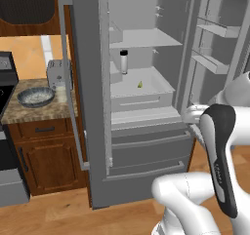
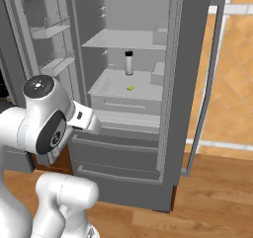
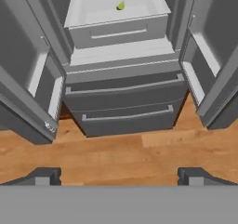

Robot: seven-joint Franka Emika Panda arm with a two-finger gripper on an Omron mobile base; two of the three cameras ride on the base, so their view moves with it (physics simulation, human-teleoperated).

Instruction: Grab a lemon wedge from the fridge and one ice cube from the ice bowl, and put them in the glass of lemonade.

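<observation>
The lemon wedge (image 3: 121,5) is a tiny yellow-green sliver on a shelf in the open fridge (image 1: 146,146), its tip pointing up. The gripper (image 3: 119,175) is wide open and holds nothing.

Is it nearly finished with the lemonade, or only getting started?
Early days. Done: both doors of the fridge stand open, and the lemon wedge lies in view on a shelf beside a small bottle. In hand: nothing; the gripper is open and empty, facing the fridge from a distance. Left: take the wedge, then an ice cube from the ice bowl on the counter, and drop both into the glass.
</observation>
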